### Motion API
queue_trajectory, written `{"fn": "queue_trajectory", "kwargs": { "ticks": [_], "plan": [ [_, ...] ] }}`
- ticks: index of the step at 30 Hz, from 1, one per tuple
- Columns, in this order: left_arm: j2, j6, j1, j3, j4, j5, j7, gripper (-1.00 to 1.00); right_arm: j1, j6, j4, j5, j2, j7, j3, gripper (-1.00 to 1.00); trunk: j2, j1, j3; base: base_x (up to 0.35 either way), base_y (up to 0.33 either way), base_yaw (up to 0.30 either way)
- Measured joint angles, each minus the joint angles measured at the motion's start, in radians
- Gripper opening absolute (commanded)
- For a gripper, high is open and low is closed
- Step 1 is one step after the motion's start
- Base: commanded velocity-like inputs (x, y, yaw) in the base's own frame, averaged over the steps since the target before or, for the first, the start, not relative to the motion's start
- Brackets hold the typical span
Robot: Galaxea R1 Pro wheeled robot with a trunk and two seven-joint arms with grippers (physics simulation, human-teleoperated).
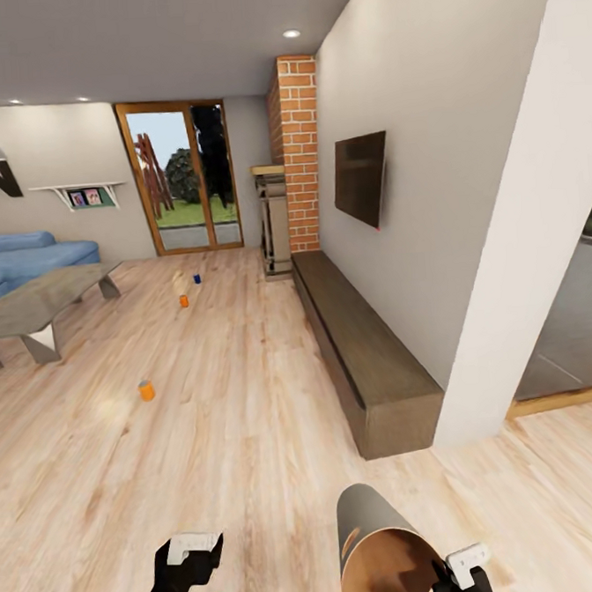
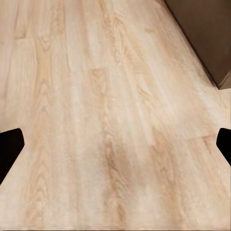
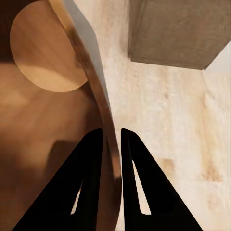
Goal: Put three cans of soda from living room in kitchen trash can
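Three soda cans stand on the living room's plank floor in the head view: an orange can (image 1: pixel 146 390) nearest, a second orange can (image 1: pixel 183 300) farther off, and a dark blue can (image 1: pixel 197 278) just beyond it. The trash can (image 1: pixel 366 514) is tilted at the lower edge, grey outside and brown inside. My right gripper (image 1: pixel 466 569) (image 3: pixel 111 131) is shut on its rim, one finger inside the brown wall (image 3: pixel 38 134) and one outside. My left gripper (image 1: pixel 192 550) (image 2: pixel 120 139) hangs open over bare floor, holding nothing.
A long dark low console (image 1: pixel 362 353) runs along the right wall under a TV (image 1: pixel 361 177). A white wall corner (image 1: pixel 523 254) stands at the right. A grey low table (image 1: pixel 40 301) and blue sofa (image 1: pixel 28 253) sit left. The brick fireplace (image 1: pixel 299 154) and glass doors (image 1: pixel 182 176) are far ahead.
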Motion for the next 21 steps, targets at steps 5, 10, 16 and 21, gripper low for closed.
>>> {"fn": "queue_trajectory", "kwargs": {
  "ticks": [5, 10, 16, 21],
  "plan": [
    [0.000, 0.000, 0.000, 0.000, -0.001, 0.000, 0.000, 1.00, 0.000, 0.000, 0.000, 0.001, 0.000, 0.000, 0.000, -1.00, 0.000, 0.000, 0.000, -0.188, 0.253, 0.248],
    [0.001, 0.000, 0.000, 0.000, -0.002, 0.000, 0.000, 1.00, 0.000, 0.000, -0.001, 0.001, 0.000, 0.000, -0.001, -1.00, 0.000, 0.000, 0.000, -0.190, 0.250, 0.248],
    [0.001, 0.000, 0.000, 0.000, -0.004, 0.000, 0.000, 1.00, 0.000, 0.000, -0.001, 0.001, 0.000, 0.000, -0.001, -1.00, 0.000, 0.000, 0.000, -0.167, 0.189, 0.242],
    [0.001, 0.000, 0.000, 0.000, -0.002, 0.000, -0.001, 1.00, -0.001, -0.001, -0.001, 0.002, -0.001, 0.000, -0.001, -1.00, 0.000, 0.000, 0.000, -0.045, 0.071, 0.091]
  ]
}}
